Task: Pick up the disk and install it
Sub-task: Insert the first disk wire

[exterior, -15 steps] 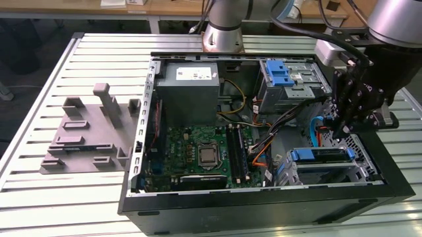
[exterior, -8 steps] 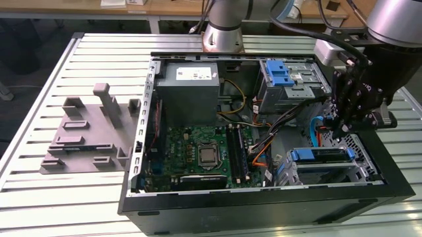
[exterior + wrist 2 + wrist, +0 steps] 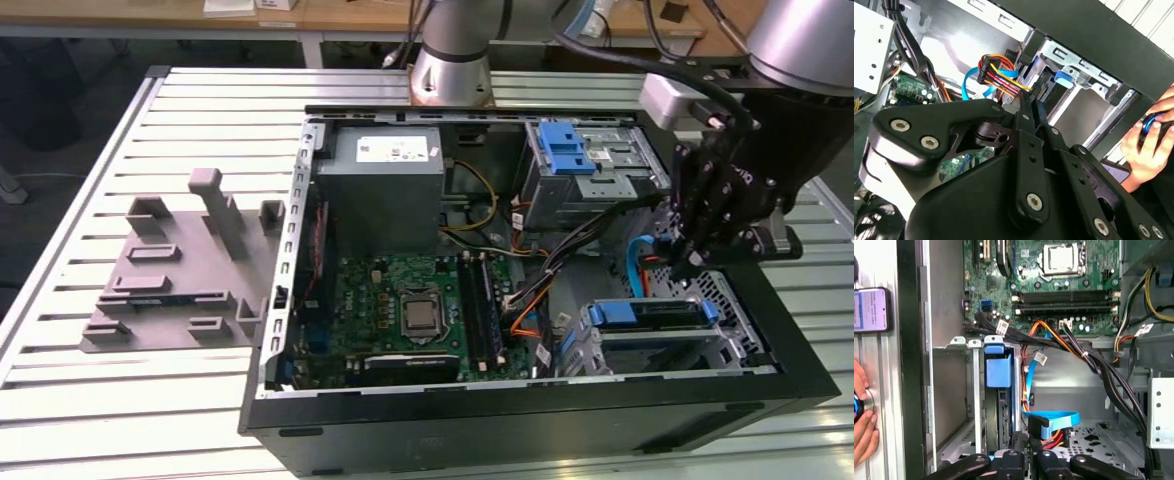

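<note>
The disk [image 3: 649,314] sits in the drive cage [image 3: 727,345] at the open computer case's corner on the exterior view's right, with its blue bracket facing up. The first wrist view has it edge-on in the cage slot, the blue bracket tab [image 3: 999,372] toward the motherboard. The second wrist view catches the blue tab [image 3: 1064,77] beyond the fingers. My gripper [image 3: 689,266] hangs just above and behind the cage, near the coloured cables. In both wrist views its jaws stand nearly together with what seems to be a cable between them [image 3: 1028,102] [image 3: 1029,445].
The power supply [image 3: 387,170], motherboard [image 3: 414,310] and an upper bay with a blue latch [image 3: 577,150] fill the case. A blue flat cable [image 3: 1054,419] and orange wire bundle [image 3: 999,72] lie by the fingers. A grey fixture [image 3: 174,270] sits outside. A person's hand [image 3: 861,415] rests beside a phone [image 3: 871,310].
</note>
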Tool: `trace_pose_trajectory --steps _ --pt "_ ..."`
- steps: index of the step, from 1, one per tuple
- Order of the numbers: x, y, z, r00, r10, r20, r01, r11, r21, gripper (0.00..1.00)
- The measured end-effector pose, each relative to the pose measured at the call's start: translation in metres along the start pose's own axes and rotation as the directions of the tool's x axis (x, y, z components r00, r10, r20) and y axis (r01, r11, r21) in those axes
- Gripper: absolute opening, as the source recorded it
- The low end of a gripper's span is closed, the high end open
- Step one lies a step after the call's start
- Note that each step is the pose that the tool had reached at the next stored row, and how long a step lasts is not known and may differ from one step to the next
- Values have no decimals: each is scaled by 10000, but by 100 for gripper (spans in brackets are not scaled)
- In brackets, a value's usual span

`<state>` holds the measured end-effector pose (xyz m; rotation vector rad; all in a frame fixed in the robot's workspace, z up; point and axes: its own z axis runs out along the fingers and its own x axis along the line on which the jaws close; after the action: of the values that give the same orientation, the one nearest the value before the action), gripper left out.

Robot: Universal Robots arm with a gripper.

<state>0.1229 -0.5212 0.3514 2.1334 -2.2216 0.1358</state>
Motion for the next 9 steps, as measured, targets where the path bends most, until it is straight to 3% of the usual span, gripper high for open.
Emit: trace_pose_trajectory --steps 1,3,9 --pt "1 -8 3 10000 -13 -4 12 9999 -114 16" --pt "17 -18 15 10000 -24 -8 24 9997 -224 16" --pt "126 -27 78 10000 -22 15 23 9997 -263 16"
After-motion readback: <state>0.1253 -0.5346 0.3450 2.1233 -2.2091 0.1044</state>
